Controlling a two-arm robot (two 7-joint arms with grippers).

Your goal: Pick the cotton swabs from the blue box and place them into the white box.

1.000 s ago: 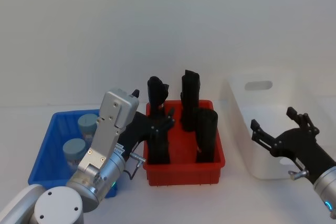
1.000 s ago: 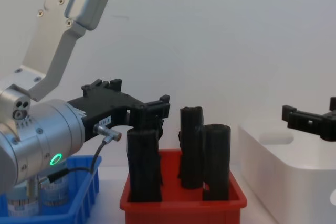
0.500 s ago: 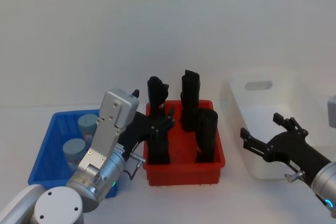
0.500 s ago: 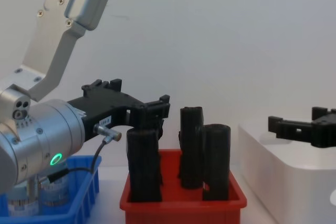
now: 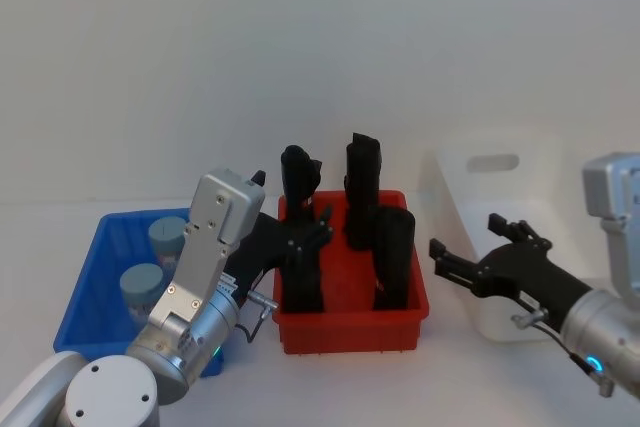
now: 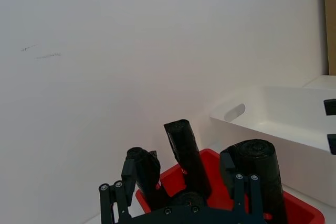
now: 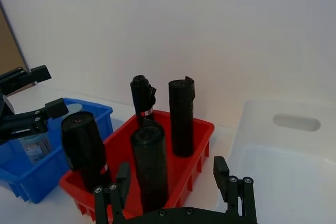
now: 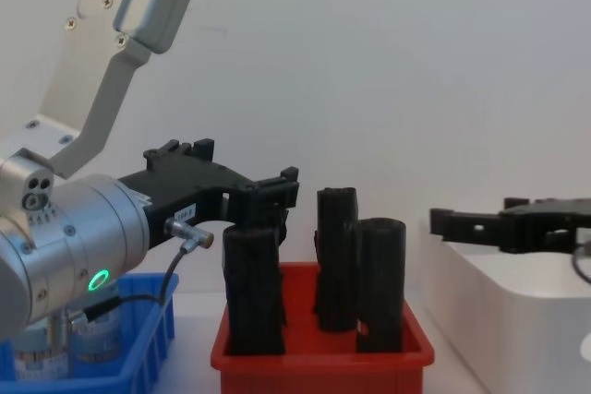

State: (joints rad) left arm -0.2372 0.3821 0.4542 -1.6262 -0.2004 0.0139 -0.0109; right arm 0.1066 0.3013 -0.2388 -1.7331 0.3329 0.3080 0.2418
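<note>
Two cotton swabs tubs (image 5: 167, 235) (image 5: 140, 287) stand in the blue box (image 5: 95, 292) at the left; one tub (image 8: 92, 340) also shows low in the chest view. My left gripper (image 5: 318, 227) hangs open above the left side of the red bin, to the right of the blue box, holding nothing. The white box (image 5: 497, 175) stands at the right. My right gripper (image 5: 466, 234) is open and holds nothing, in front of the white box's near left corner, pointing toward the red bin. The right wrist view shows the blue box (image 7: 31, 179) far off.
A red bin (image 5: 350, 322) with several upright black rolls (image 5: 393, 257) stands between the blue and white boxes. My left arm's silver links (image 5: 205, 267) rise over the blue box's right edge. A plain white wall stands behind.
My right gripper has moved left, from in front of the white box toward the red bin. The left arm and the tubs have not moved.
</note>
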